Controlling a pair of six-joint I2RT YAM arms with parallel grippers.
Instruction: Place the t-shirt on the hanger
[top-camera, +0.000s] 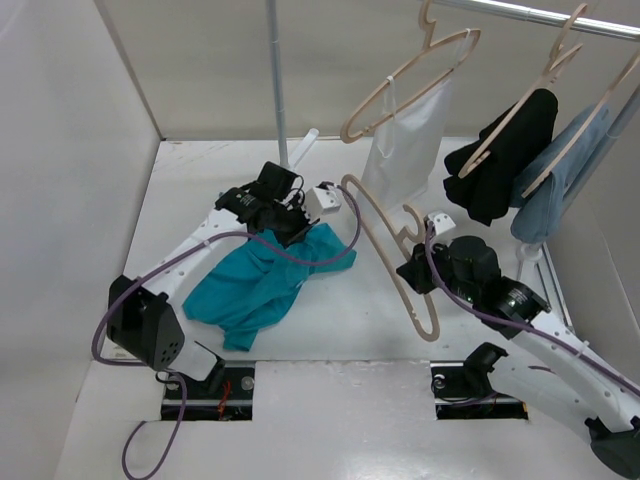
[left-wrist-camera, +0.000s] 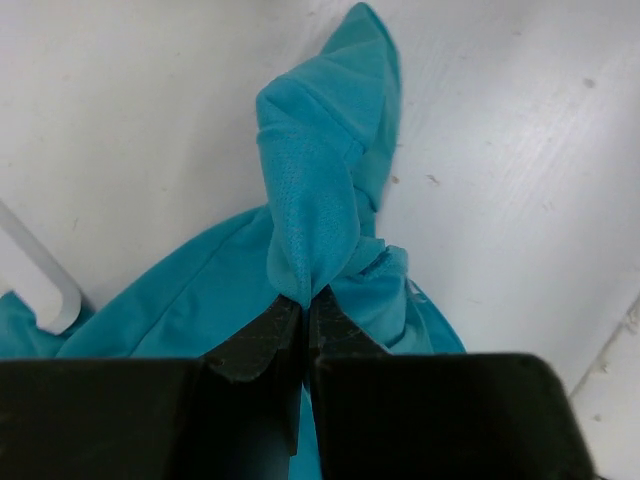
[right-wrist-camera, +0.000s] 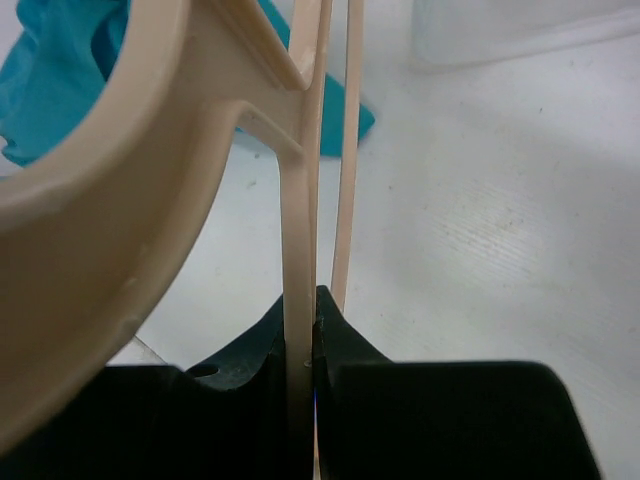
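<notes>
Cloth lay bunched on the white table (top-camera: 350, 335), left of centre: that was the t-shirt (top-camera: 262, 285), teal, crumpled, spread from near my left arm's base toward the middle. I had the left gripper (top-camera: 290, 228) at the shirt's far right corner. Through the left wrist camera I saw its jaws pressed together on a twisted fold of the teal fabric (left-wrist-camera: 320, 170), which ran away from the fingertips (left-wrist-camera: 270, 335) toward the far side, while the remainder of the shirt sagged beneath and to the left. The pinched fold was raised off the table.

My right gripper (top-camera: 415, 270) was clamped on the hanger (top-camera: 383, 245), a beige one. In the right wrist view the jaws gripped one thin bar of it (right-wrist-camera: 297, 210), with the broad curved part looming at the left. From above, the hanger stood tilted between the shirt and my right arm, its far end just beside the shirt's right corner; contact I could not judge.

Behind, a rail (top-camera: 540, 15) carried other hangers with a white garment (top-camera: 410, 130), a black garment (top-camera: 505, 160) and a light-blue garment (top-camera: 560, 185).
</notes>
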